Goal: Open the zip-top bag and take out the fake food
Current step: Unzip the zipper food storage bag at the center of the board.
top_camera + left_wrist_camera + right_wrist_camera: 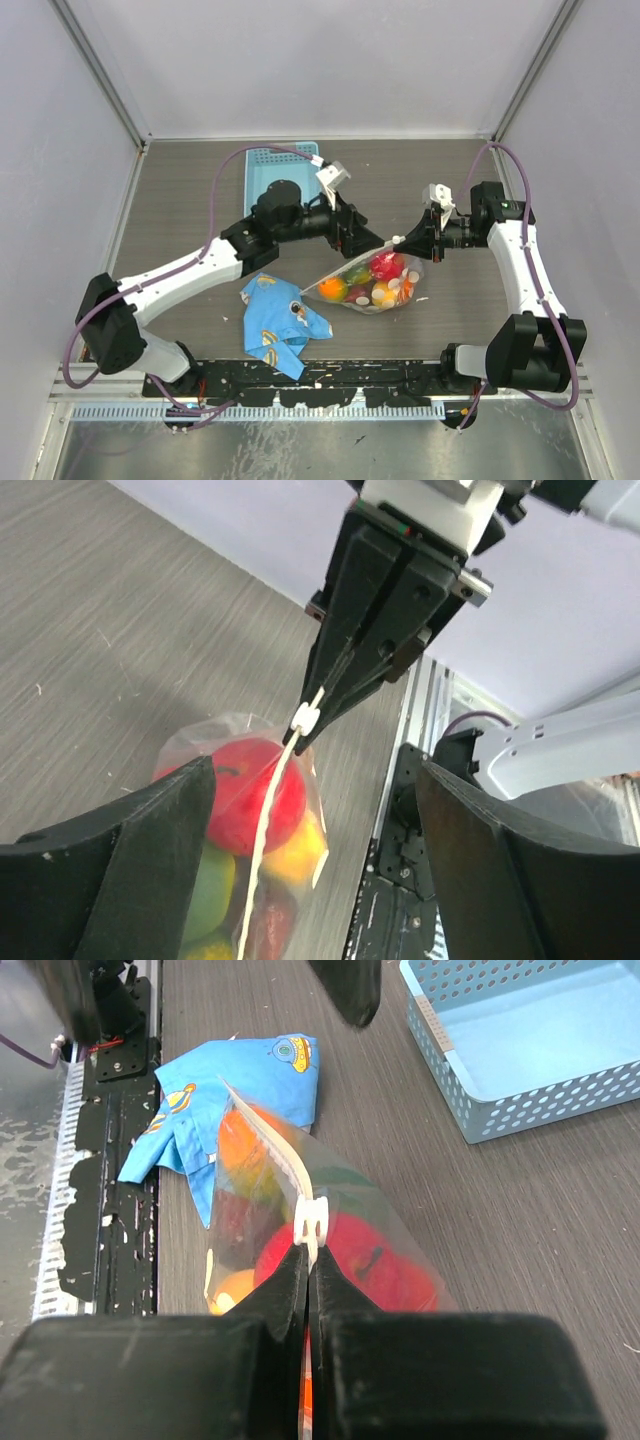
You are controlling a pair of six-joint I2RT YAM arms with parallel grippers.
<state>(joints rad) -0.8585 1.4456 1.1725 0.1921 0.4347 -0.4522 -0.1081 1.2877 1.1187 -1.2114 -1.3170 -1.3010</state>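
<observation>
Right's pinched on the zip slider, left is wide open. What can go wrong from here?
1. The left gripper is open, its jaws either side of the clear polka-dot plastic zip-top bag without clamping it. A pull would likely drag the whole bag instead of unzipping it.
2. The right gripper holds only the small white zip slider, so it may slip off.
</observation>
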